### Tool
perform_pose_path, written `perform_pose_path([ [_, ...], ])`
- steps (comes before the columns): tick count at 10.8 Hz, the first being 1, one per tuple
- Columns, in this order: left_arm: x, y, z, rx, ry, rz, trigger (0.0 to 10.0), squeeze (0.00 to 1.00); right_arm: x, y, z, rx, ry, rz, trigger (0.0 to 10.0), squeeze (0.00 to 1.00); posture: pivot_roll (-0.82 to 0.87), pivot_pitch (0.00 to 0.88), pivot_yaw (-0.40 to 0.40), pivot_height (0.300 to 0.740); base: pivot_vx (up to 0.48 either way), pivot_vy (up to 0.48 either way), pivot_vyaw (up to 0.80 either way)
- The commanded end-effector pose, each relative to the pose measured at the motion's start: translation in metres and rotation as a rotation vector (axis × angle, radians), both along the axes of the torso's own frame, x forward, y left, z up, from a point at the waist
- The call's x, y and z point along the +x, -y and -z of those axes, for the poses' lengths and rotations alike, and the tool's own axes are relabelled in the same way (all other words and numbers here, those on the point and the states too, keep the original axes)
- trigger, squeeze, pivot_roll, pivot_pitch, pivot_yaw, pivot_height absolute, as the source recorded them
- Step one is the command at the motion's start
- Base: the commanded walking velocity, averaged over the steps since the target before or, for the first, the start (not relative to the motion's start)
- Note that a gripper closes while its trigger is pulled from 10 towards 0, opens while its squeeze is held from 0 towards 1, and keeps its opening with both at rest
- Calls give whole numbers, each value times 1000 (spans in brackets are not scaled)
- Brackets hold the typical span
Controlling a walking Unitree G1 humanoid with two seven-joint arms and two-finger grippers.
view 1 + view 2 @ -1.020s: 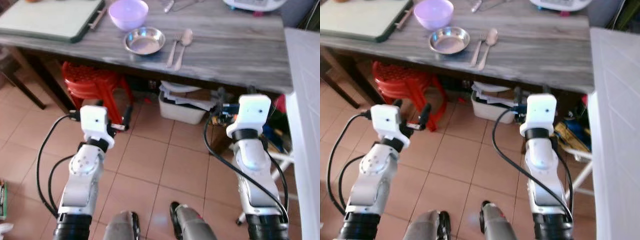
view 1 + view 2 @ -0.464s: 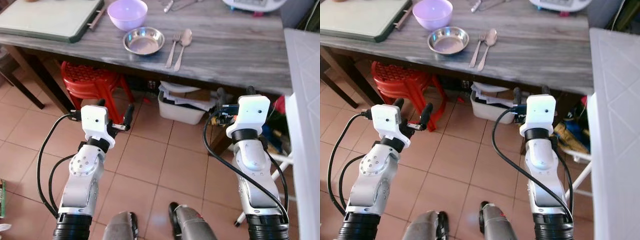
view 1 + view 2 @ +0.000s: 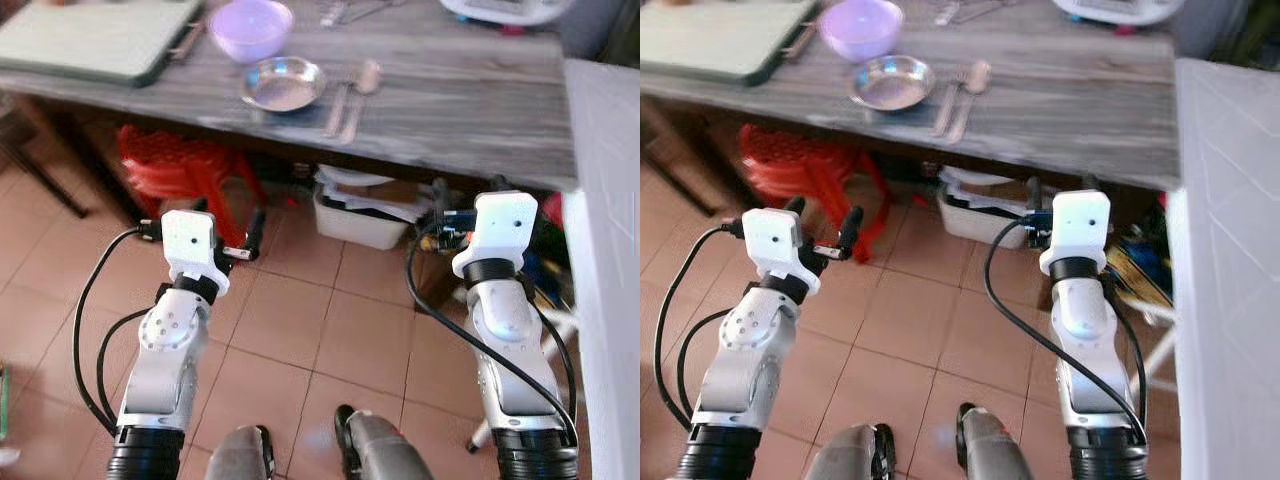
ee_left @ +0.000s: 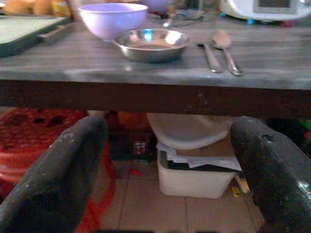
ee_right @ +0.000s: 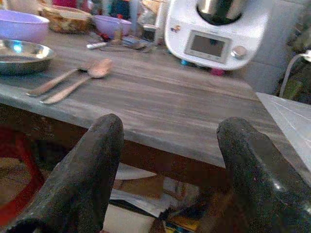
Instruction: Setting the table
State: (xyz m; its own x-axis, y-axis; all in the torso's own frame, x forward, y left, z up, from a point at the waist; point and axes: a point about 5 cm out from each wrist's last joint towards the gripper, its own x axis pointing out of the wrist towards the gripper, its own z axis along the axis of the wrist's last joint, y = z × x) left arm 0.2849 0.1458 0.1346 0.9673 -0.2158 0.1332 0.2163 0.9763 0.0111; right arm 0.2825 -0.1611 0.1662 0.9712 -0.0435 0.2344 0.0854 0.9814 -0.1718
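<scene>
On the grey wooden table (image 3: pixel 460 100) a steel dish (image 3: pixel 283 84) sits near the front edge, with a purple bowl (image 3: pixel 250 25) just behind it. A fork (image 3: pixel 336 100) and a spoon (image 3: pixel 360 85) lie side by side to the right of the dish. Both arms are held out a little above table height, short of the edge. My left gripper (image 3: pixel 228 218) is open and empty, facing the dish (image 4: pixel 151 44). My right gripper (image 3: pixel 468 188) is open and empty too, further right, with the spoon (image 5: pixel 77 77) off to one side.
A green board (image 3: pixel 90 40) lies at the table's left and a white appliance (image 3: pixel 505 8) at the back. Under the table stand red stools (image 3: pixel 180 165) and a white bin (image 3: pixel 365 215). A white surface (image 3: pixel 605 250) flanks my right. Tiled floor lies below.
The head view has shifted a little and turned blurry. Both arms hold the same pose and both grippers stay open.
</scene>
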Motion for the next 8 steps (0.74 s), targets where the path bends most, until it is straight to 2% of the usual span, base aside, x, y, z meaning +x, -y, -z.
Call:
perform_pose_path([
  [1,-2,-3,1,6,2,4,10000,0,-1,-1,3,-1,-15,1,10000,0,-54,203,37,740,0,-307,-550],
  [4,-2,-2,1,4,4,4,10000,0,-1,0,4,-2,-19,0,10000,0,-55,205,32,740,0,-319,-579],
  [6,-2,-2,2,1,2,4,10000,0,-1,-1,3,-2,-19,-8,10000,0,-58,205,30,740,0,-309,0],
  [8,0,-4,6,-13,-34,-47,10000,0,-1,-1,4,-5,-24,-11,10000,0,-60,204,28,740,0,0,0],
])
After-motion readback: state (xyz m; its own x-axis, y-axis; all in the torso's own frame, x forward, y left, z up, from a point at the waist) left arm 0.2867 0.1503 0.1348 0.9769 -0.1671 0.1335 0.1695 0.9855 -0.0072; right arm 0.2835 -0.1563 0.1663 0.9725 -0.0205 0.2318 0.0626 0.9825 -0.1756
